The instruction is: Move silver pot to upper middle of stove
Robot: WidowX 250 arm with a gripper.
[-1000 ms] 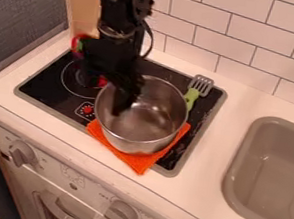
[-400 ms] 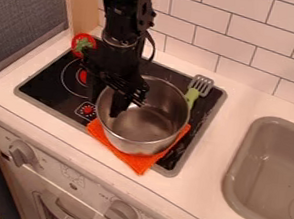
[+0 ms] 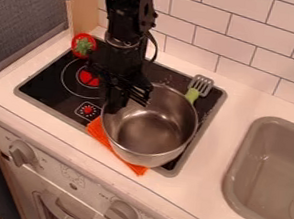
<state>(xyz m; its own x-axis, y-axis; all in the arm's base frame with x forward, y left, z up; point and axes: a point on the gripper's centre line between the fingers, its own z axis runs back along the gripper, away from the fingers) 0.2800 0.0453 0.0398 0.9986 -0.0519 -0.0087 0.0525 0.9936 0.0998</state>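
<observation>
"Where did the silver pot (image 3: 181, 117) lie from the pincer (image 3: 128, 104)?"

"Down and to the right in the camera view. The pincer hung at the pot's upper-left rim, with most of the pot on the near side, over the orange cloth (image 3: 101, 135) and the lower right of the stove (image 3: 45, 81)."

"Did it have hold of that rim?"

"Yes, it was nearly shut, closed on the rim. I couldn't say whether the pot stood flat, though."

"And its long axis?"

"None to speak of; the mouth was round. What mattered was that the upper middle of the stove lay beyond the pot, farther from the camera."

"So the pot needed to come back toward the arm (image 3: 128, 23)?"

"I judged so: mostly up the view, with the pincer leading from the rim. The spatula (image 3: 193, 94) lay just beside the upper-right rim, so a swing that way might have knocked it."
</observation>
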